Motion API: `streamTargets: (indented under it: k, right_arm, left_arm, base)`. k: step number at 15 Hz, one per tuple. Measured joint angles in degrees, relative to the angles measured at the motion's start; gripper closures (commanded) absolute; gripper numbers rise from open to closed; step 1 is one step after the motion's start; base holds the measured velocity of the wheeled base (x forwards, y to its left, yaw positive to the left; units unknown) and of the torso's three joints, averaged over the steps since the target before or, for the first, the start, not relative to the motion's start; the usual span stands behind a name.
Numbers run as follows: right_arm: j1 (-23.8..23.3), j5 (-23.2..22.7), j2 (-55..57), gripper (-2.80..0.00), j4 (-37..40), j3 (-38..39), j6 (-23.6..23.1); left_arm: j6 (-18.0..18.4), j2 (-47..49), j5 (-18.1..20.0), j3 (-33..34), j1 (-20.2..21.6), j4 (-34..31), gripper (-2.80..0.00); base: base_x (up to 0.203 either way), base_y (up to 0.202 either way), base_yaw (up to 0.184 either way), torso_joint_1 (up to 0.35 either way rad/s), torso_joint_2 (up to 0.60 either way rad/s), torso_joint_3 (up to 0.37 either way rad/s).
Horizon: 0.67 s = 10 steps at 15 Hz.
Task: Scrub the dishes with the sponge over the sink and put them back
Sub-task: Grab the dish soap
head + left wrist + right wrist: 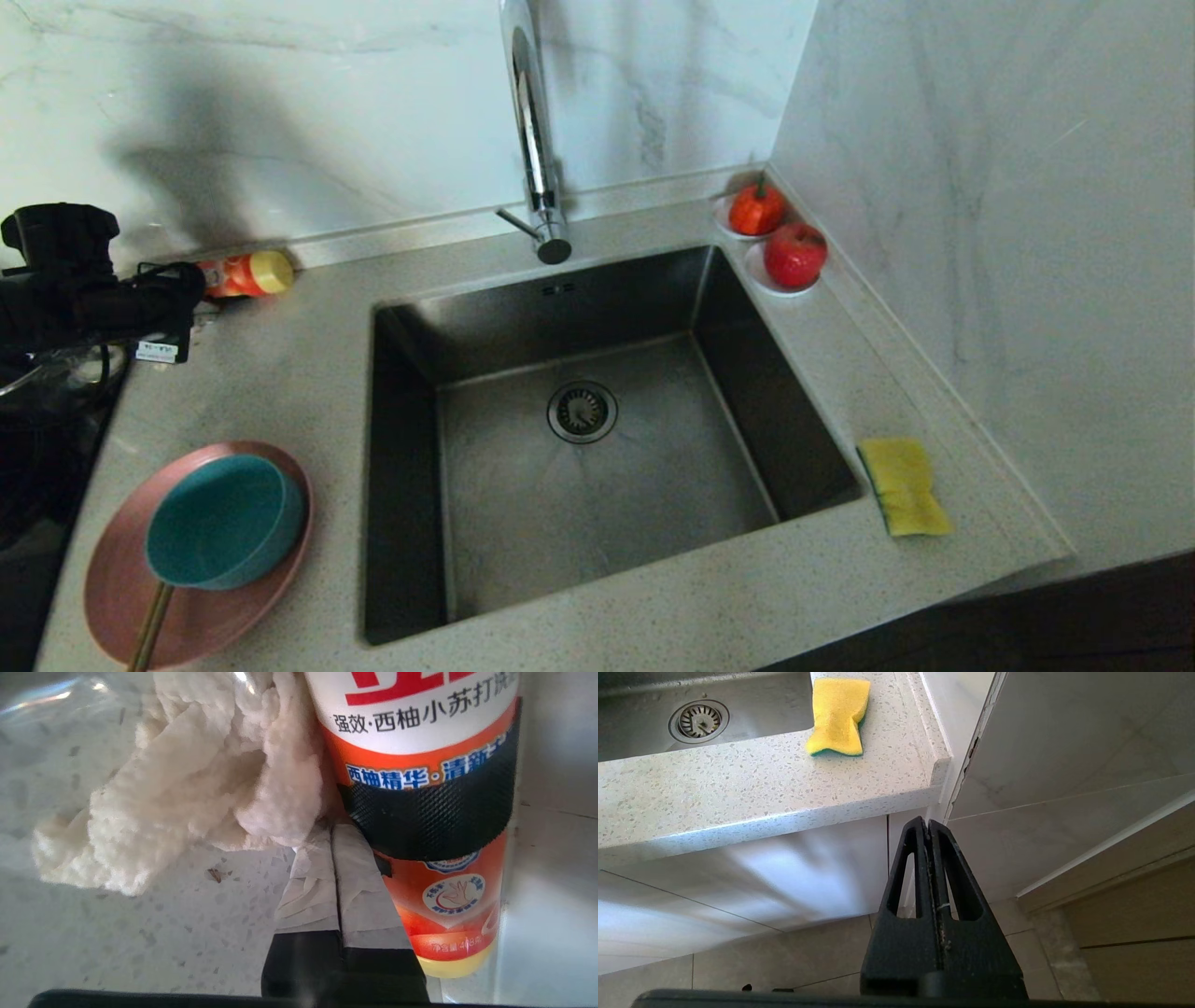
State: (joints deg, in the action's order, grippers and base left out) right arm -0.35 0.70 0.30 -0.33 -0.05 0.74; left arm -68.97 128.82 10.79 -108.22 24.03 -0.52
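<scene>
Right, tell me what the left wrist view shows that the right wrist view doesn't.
Only the left wrist view shows the orange detergent bottle and the crumpled white cloth, with the left gripper shut close by them. Only the right wrist view shows the sponge, the sink with its drain strainer, the floor tiles and the shut right gripper below the counter edge. Both show the speckled countertop.

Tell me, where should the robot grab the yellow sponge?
Probably from straight above, pinching the sponge across its narrow waist. It lies flat on the counter right of the sink, yellow face up, and its long sides curve inward at the middle, so fingers should fit there. The right hand, shut below the counter edge, is nearest.
</scene>
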Motion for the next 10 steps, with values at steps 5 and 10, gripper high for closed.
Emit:
streamTargets:
  k: [5,10]
  right_arm:
    - [0.0,0.0,0.0,0.00,0.0,0.0,0.0]
    - [0.0,0.0,0.0,0.00,0.0,0.0,0.0]
  left_arm:
    - [0.8,-4.1,-0.5,3.1,-0.1,-0.8,0.00]
    - [2.6,-9.7,-0.2,5.4,0.0,-0.7,0.00]
  base:
    - [0.000,0.000,0.000,0.000,0.00,0.000]
    - [0.000,0.000,0.000,0.000,0.00,0.000]
